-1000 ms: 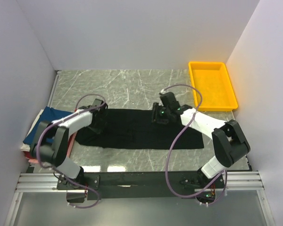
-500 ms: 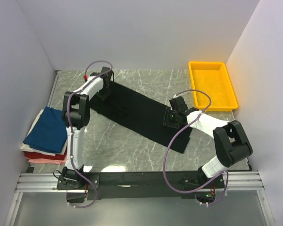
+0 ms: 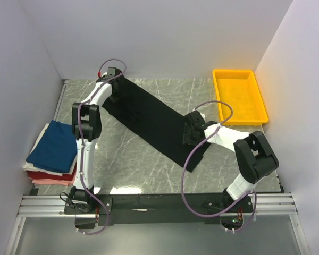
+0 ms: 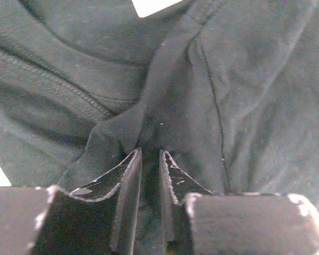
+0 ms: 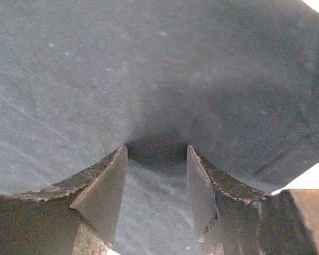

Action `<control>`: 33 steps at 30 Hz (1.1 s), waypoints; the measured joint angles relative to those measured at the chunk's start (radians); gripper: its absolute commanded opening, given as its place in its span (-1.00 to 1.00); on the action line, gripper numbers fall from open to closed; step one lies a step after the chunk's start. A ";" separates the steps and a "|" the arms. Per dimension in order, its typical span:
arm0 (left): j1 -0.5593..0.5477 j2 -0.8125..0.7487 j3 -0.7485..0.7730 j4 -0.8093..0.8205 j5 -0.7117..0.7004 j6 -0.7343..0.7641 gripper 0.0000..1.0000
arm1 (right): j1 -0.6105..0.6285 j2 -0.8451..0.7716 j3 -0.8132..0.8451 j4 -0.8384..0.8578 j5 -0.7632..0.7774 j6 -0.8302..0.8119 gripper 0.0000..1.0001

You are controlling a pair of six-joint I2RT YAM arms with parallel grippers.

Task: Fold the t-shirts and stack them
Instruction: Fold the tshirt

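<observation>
There are four shirts: one black shirt [image 3: 149,119] lies spread on the one worktop [image 3: 149,170], and three sit folded in a pile, one blue shirt [image 3: 53,147], one red shirt [image 3: 50,175] and one pink shirt [image 3: 42,182] (a pale edge beside the blue may be a further layer; I cannot tell). One label [image 4: 151,5] shows. There is one tray [image 3: 233,71]. Two arms stand here, the left arm [image 3: 98,94] and the right arm [image 3: 226,137], with two pincers, the left pincer [image 4: 149,154] and the right pincer [image 5: 156,151].

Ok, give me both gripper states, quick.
Left gripper: closed on a fold of the black t-shirt.
Right gripper: open, jaws apart against the black t-shirt.
</observation>
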 measured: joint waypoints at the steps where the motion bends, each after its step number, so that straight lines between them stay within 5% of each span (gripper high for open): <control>1: 0.002 0.002 0.000 0.015 0.021 0.015 -0.43 | 0.018 0.010 0.002 0.002 0.010 0.001 0.09; 10: -0.001 0.002 -0.018 0.119 0.151 0.081 -0.17 | 0.200 -0.053 -0.078 0.063 -0.008 0.089 0.08; 21: -0.046 0.002 -0.068 0.263 0.293 0.142 0.07 | 0.607 -0.139 -0.161 0.073 -0.196 0.370 0.08; 28: -0.090 -0.007 -0.074 0.301 0.362 0.169 0.45 | 0.619 -0.182 -0.151 0.027 -0.176 0.396 0.19; 33: -0.096 -0.052 -0.068 0.286 0.406 0.180 0.65 | 0.531 -0.367 -0.160 -0.026 -0.125 0.364 0.22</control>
